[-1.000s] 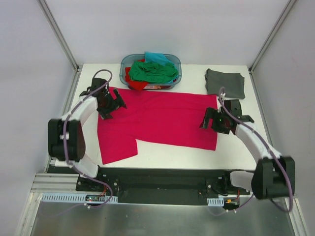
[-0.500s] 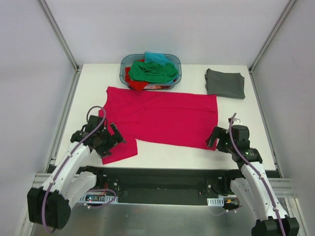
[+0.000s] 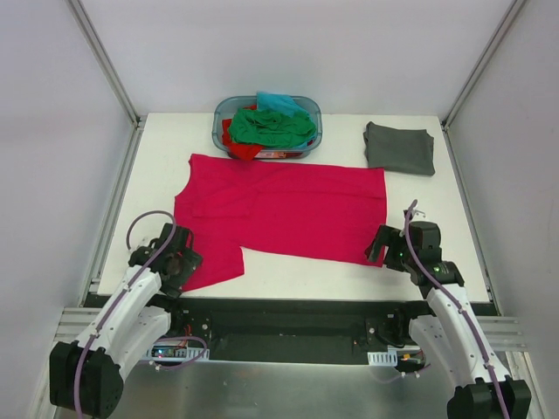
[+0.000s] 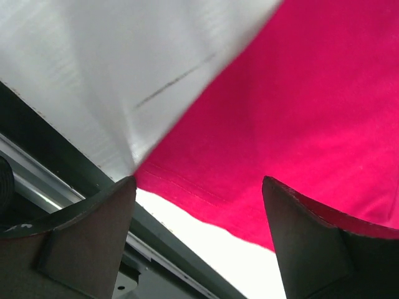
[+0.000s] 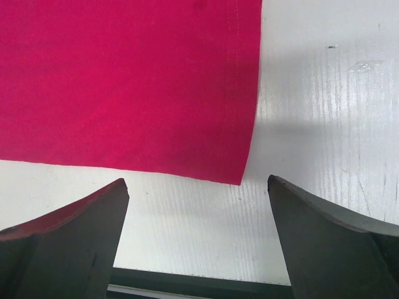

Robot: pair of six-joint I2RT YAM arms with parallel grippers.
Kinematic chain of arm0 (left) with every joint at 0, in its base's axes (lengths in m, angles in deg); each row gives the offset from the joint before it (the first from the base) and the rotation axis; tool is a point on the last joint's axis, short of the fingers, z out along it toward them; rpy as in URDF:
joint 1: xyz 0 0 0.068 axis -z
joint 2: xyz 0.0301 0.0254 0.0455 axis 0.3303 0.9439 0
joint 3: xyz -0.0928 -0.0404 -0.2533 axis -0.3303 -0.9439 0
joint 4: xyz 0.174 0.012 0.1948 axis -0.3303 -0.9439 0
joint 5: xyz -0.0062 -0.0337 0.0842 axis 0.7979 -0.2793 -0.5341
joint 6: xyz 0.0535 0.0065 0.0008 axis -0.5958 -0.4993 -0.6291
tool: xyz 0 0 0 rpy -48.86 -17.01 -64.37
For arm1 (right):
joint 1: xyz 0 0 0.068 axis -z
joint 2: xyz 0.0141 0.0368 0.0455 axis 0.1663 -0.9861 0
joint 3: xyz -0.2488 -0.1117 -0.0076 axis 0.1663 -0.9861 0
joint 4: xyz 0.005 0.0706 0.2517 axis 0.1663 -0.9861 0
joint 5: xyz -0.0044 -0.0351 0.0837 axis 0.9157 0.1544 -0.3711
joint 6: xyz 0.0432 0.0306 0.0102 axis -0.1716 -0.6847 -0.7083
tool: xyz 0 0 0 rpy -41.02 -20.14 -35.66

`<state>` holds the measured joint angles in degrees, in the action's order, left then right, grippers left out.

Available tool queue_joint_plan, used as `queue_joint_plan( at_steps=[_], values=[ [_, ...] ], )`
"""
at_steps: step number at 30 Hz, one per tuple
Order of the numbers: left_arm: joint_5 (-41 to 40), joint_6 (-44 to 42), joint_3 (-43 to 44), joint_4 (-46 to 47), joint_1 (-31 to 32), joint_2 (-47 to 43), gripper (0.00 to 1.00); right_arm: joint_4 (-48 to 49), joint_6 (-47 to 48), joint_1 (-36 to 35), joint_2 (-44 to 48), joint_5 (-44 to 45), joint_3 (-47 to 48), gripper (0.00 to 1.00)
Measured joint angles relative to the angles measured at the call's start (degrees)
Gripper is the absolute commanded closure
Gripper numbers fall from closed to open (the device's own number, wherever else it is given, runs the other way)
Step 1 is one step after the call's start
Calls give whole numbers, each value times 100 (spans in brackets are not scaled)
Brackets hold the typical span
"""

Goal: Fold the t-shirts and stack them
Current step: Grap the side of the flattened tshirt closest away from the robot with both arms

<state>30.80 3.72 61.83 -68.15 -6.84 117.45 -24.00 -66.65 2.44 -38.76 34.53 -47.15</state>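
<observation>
A large crimson-pink t-shirt (image 3: 279, 209) lies spread flat across the table. My left gripper (image 3: 186, 266) is open and empty at the shirt's near left corner; the left wrist view shows the hem (image 4: 206, 199) between its fingers. My right gripper (image 3: 382, 246) is open and empty at the shirt's near right corner (image 5: 240, 177), just short of the cloth. A folded dark grey t-shirt (image 3: 400, 147) lies at the back right. Green (image 3: 272, 127), red (image 3: 238, 147) and teal (image 3: 278, 100) t-shirts are heaped in the basket.
A blue-green plastic basket (image 3: 220, 115) stands at the back middle. The table's near edge and a dark rail (image 5: 187, 291) lie right below both grippers. White walls and metal posts close the sides.
My left arm swung from the shirt's far left edge back to its near left corner. My right gripper came nearer, from the shirt's right edge to its near right corner, then held still.
</observation>
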Motion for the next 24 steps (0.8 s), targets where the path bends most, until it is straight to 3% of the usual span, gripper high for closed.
queue_joint_plan(
  at_steps=[3,6,9,17,21,22,24],
  values=[
    [-168,184,-101,85,0,195,30,17,2,0,81,0,-24,4],
    [-260,212,-87,85,0,435,32,44,7,2,81,0,-26,4],
    [-291,210,-61,101,0,584,47,55,15,4,24,2,-26,4],
    [-306,142,7,127,0,879,62,55,17,4,2,13,-26,4],
    [-299,96,13,208,0,885,89,55,17,4,-15,17,-26,4],
    [-295,90,11,249,0,883,100,55,17,4,-22,17,-26,4],
    [-269,79,11,391,0,874,100,55,20,4,-37,17,-26,4]
  ],
)
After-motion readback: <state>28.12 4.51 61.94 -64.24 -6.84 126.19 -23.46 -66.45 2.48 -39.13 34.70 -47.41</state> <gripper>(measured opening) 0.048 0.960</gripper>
